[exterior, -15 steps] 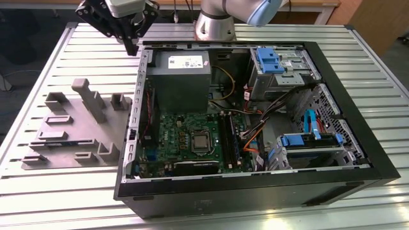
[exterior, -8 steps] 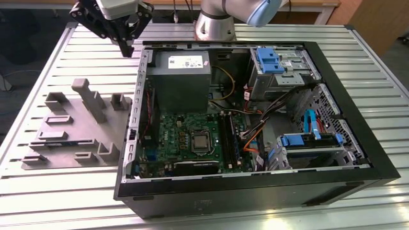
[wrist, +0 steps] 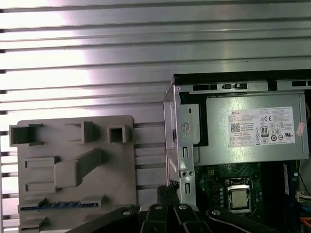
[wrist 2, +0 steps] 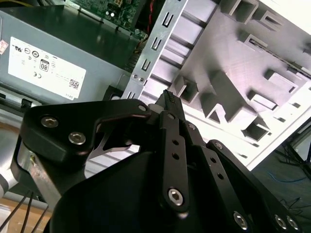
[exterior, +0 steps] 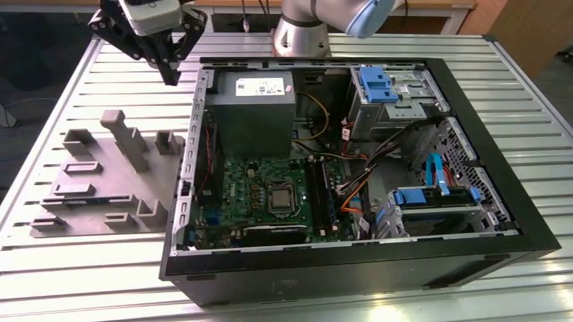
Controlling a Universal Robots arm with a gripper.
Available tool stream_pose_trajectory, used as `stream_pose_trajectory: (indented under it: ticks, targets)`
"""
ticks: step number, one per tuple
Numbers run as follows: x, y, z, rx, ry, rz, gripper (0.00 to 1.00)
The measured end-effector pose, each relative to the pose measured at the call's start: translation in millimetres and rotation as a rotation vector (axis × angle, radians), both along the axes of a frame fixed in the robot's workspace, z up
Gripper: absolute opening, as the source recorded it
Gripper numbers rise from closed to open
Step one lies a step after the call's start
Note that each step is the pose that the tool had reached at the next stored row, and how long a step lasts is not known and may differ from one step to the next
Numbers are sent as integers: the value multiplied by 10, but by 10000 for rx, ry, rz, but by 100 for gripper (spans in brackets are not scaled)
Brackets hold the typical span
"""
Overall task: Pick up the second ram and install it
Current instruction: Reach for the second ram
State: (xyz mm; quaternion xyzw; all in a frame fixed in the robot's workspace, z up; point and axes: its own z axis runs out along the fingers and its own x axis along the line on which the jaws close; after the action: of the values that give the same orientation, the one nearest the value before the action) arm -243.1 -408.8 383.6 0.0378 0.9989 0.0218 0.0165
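Jaws together, high between plate (exterior: 112,203) and case (exterior: 340,282).

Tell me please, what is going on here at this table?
One robot arm is working beside an open desktop computer case on a slatted metal table. Its gripper hangs above the table, between the case and a grey fixture plate, with its fingers together and nothing in them. In the first wrist view a slim dark strip, probably the second ram, stands in a slot of that plate. The ram is not yet picked up.
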Motion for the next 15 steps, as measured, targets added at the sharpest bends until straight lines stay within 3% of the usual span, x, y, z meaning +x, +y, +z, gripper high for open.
stream_pose_trajectory:
  ticks: [15]
  targets:
    - [-199,-122,-82,0,0,0,11]
